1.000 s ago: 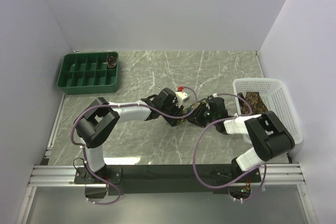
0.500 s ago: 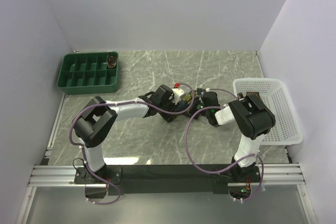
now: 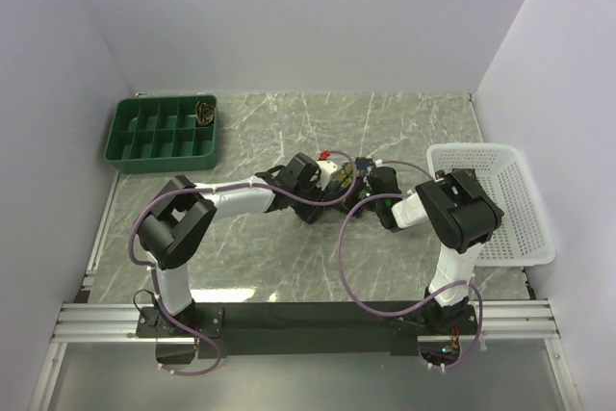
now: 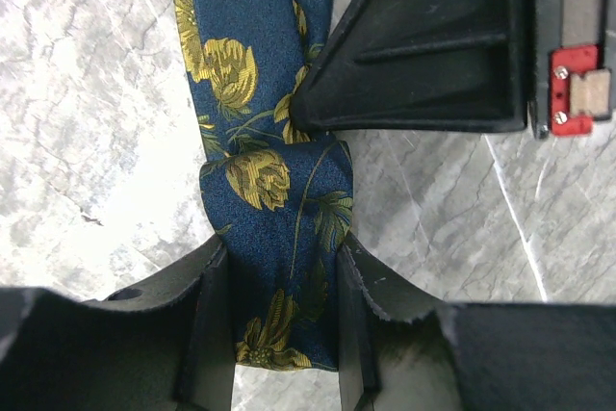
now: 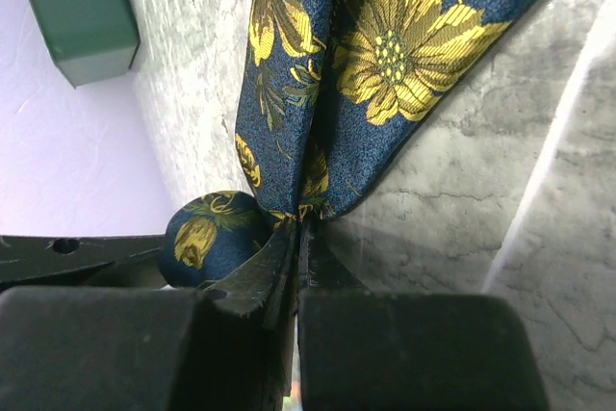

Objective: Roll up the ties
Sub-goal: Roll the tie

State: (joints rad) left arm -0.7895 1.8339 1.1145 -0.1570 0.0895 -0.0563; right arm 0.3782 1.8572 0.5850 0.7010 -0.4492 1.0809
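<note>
Between the 2 sets of fingers, at mid-counter (image 3: 289, 267), lies 1 navy tie (image 4: 274, 190) with yellow flowers. The left arm (image 3: 241, 201) reaches out low toward the right. The right arm (image 3: 462, 214) is folded tight, its wrist turned left. The left fingers (image 4: 207, 334) stand partly apart and clasp the tie across its width. The right fingers (image 5: 250, 286) are pinched together on a fold, with a small rolled end (image 5: 212, 228) beside their tips. Well left of and beyond the left fingers sits 1 green tray (image 3: 130, 146), with 1 rolled tie (image 3: 205, 111) in its rear right compartment. Just right of the right fingers stands 1 white basket (image 3: 525, 228), partly hidden by the arm.
</note>
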